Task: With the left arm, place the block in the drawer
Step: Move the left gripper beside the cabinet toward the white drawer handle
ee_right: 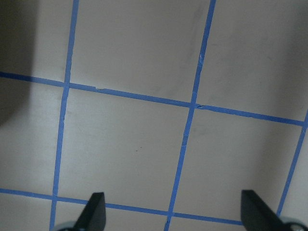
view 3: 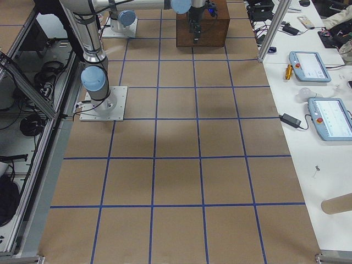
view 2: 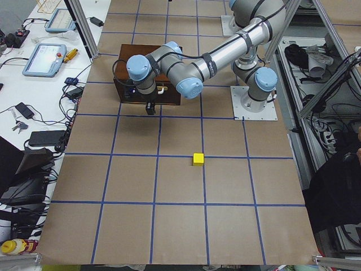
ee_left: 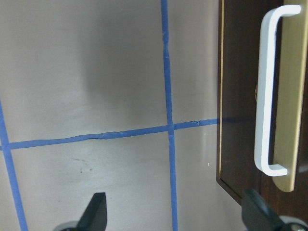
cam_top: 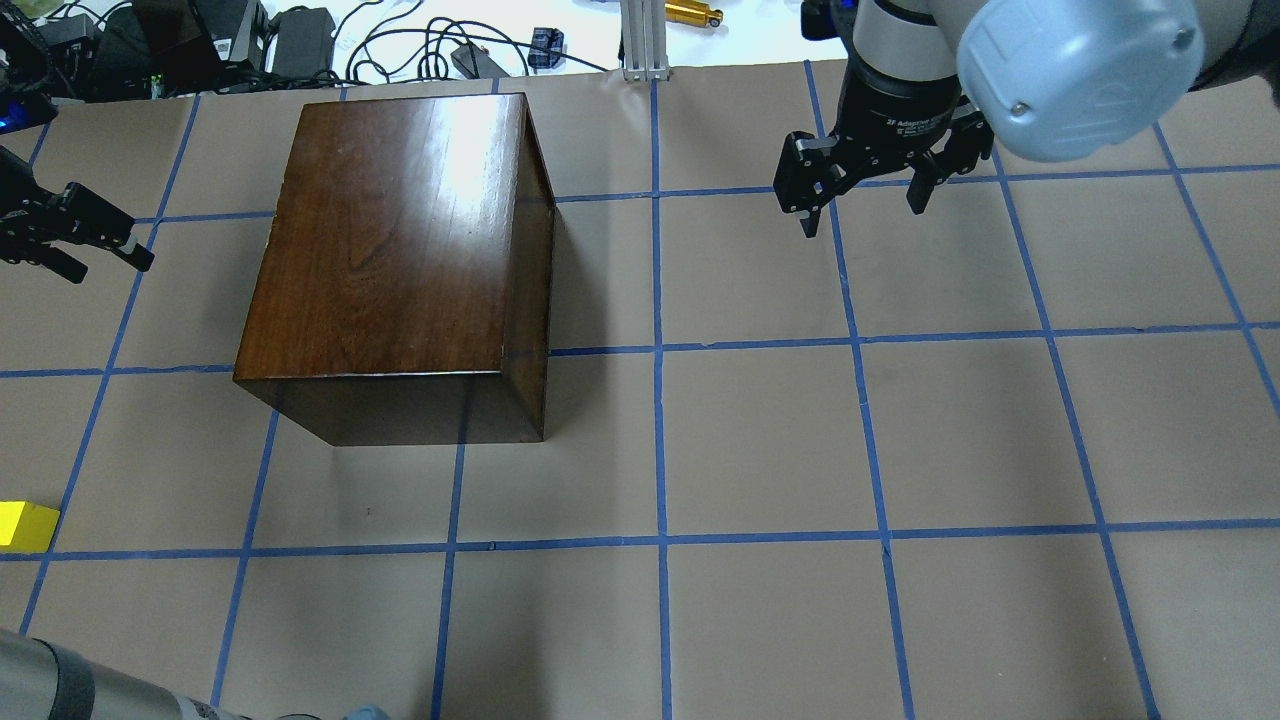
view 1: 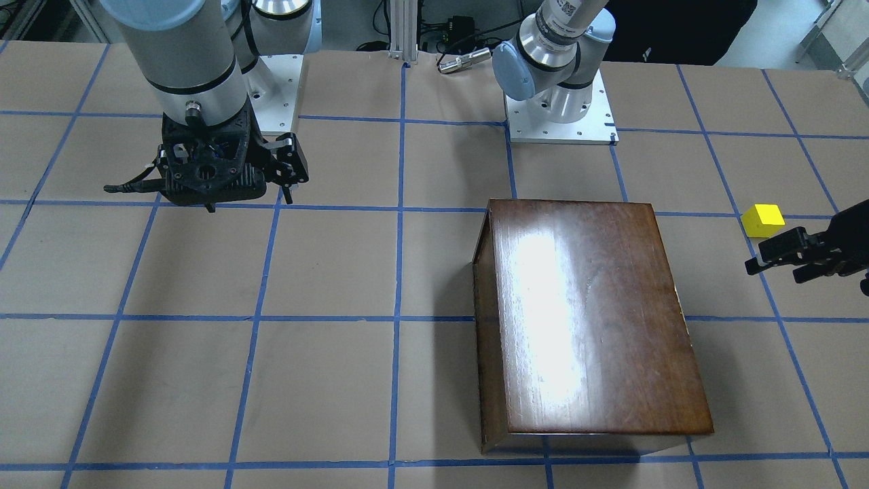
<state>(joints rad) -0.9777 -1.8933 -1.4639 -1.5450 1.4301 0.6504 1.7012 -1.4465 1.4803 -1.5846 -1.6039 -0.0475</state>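
Found left pincer (cam_top: pixel 110 265) spread wide and empty, just beside the drawer (ee_left: pixel 240 96) front, with the white handle (ee_left: pixel 264 91) at 3 o'clock in the wrist view. Judged the drawer shut. Located the block (cam_top: pixel 25 525) on the table (cam_top: pixel 760 440) near 7 o'clock from the pincer in the overhead view, well apart.

Risks:
- Striking the handle or box (cam_top: pixel 400 230) with a finger on approach, shoving the box.
- Fetching the block first, with nowhere to drop it.

Noted right pincer (cam_top: pixel 862 212) likewise spread, idle, far off at 3 o'clock.

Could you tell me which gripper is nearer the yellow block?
The left gripper, on the block's side of the box; the right gripper hangs beyond the box's far side.
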